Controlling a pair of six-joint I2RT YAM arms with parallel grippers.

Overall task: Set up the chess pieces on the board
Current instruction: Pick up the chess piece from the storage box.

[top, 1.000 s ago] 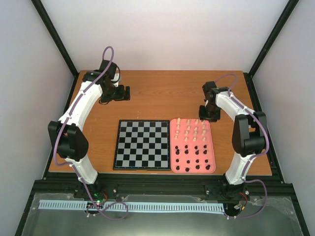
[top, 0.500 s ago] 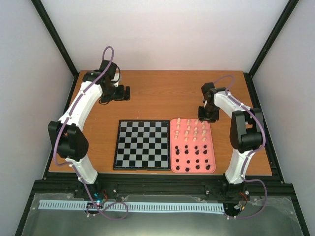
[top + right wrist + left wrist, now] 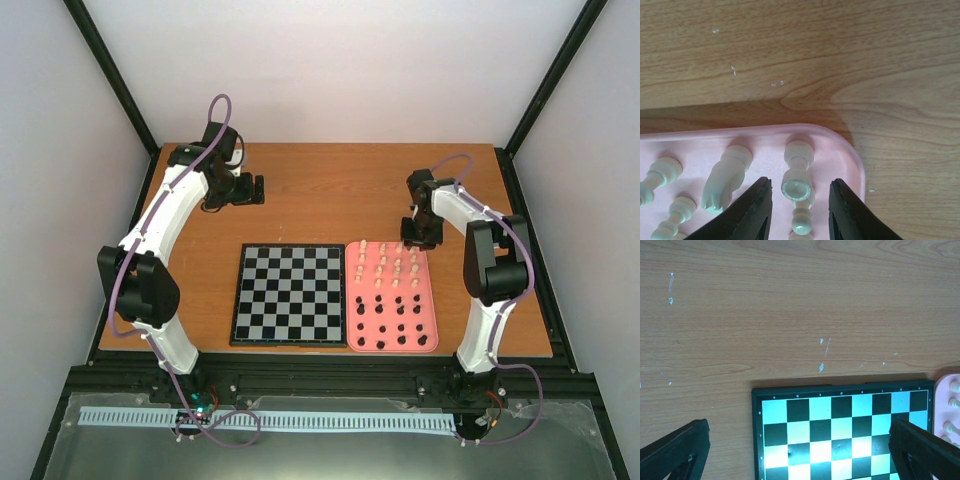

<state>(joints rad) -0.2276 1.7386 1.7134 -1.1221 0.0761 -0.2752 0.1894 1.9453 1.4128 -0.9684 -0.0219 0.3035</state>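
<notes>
Straddling a cream piece at the far right corner of the pink tray with the right jaws, drawn narrow around it, a gap on each side, touching nothing. Hanging over the wooden surface beyond the far left corner of the board with the left jaws spread wide, gripping nothing. Finding the chess pieces in the tray just right of the board: cream ones in the far half, black ones in the near half.
</notes>
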